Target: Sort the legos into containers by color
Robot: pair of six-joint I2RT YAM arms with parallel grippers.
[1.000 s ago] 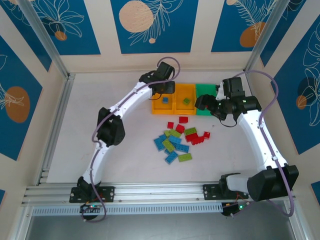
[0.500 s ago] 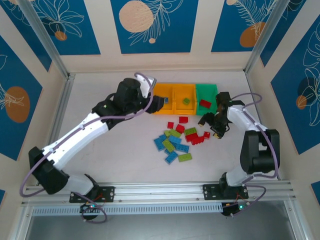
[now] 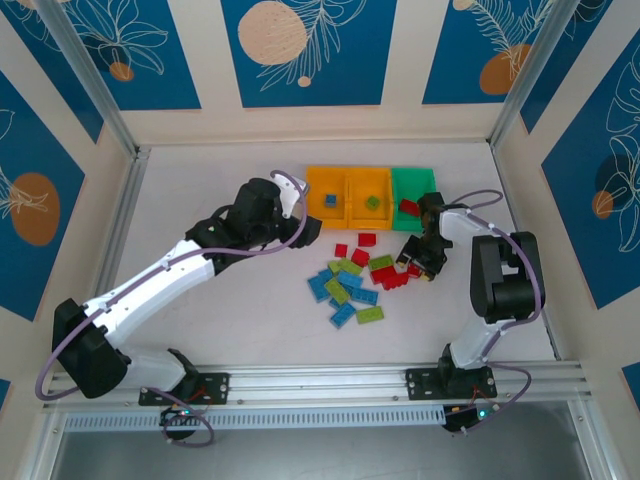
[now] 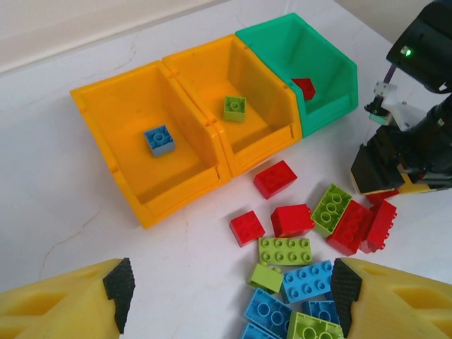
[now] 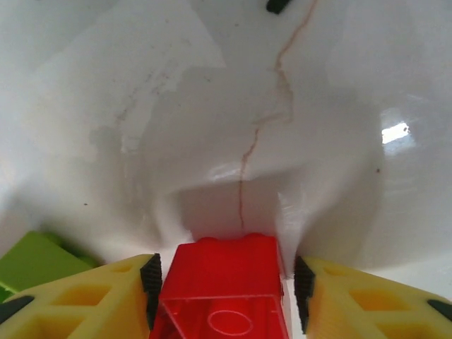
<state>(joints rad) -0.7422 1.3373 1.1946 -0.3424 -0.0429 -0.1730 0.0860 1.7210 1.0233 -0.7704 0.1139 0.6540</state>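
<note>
**Lego sort check-in: one brick in each bin, right gripper down on a red one**

So the containers (image 4: 212, 134) sit in a row at the back of the counter (image 3: 240, 330). The left orange one has a blue brick (image 4: 159, 139), the middle orange one a lime green brick (image 4: 234, 107), and the green one a red brick (image 4: 304, 87). The rest of the legos (image 3: 350, 285) are a loose pile just in front of them, reds mostly on the right.

The left gripper (image 4: 233, 286) hangs over the counter left of the pile, fingers wide apart, nothing between them. The right gripper (image 5: 227, 282) is down at the pile's right edge, fingers narrow, straddling a red lego (image 5: 222, 261) on the counter. The pads are just beside it, but I can't tell if they're actually pinching it.
</note>
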